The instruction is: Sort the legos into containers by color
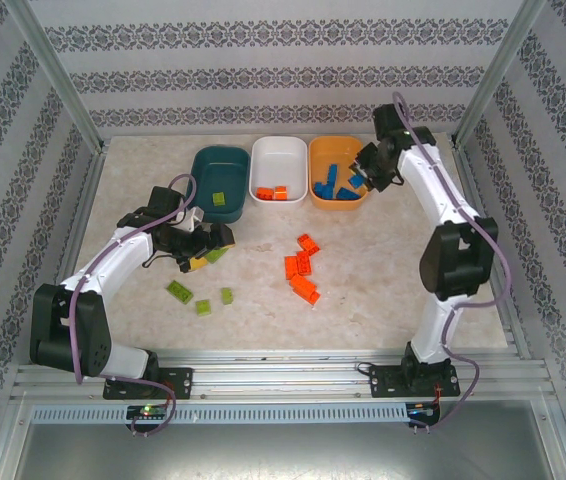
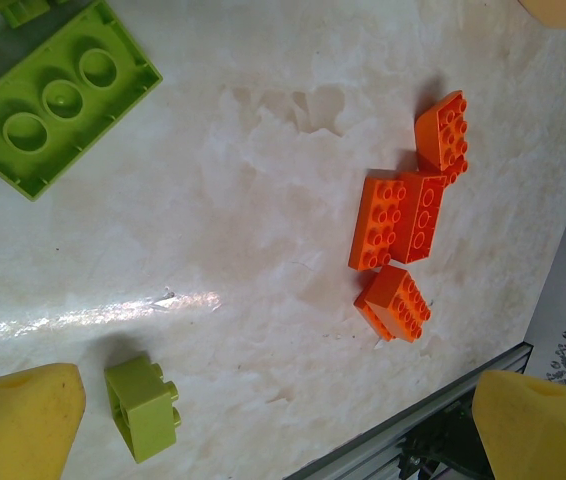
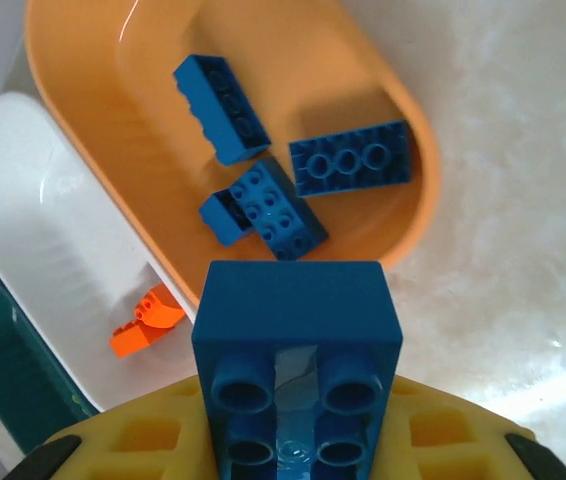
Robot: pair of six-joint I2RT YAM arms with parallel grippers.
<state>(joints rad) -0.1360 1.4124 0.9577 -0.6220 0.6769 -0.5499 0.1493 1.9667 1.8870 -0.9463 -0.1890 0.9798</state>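
A blue two-by-two brick [image 3: 296,340] is being gripped by the right gripper [image 3: 293,445], jaws closed on its sides, above the rim of the orange bin [image 3: 418,200], where other blue bricks [image 3: 348,160] are lying. It would best be carried further inside that rim and lowered before release, so bouncing out is avoided. Well apart from the orange bin, the left gripper [image 2: 278,425] is being held wide open.

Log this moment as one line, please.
right hand: shut on blue brick, by orange bin | left hand: open, near small green brick
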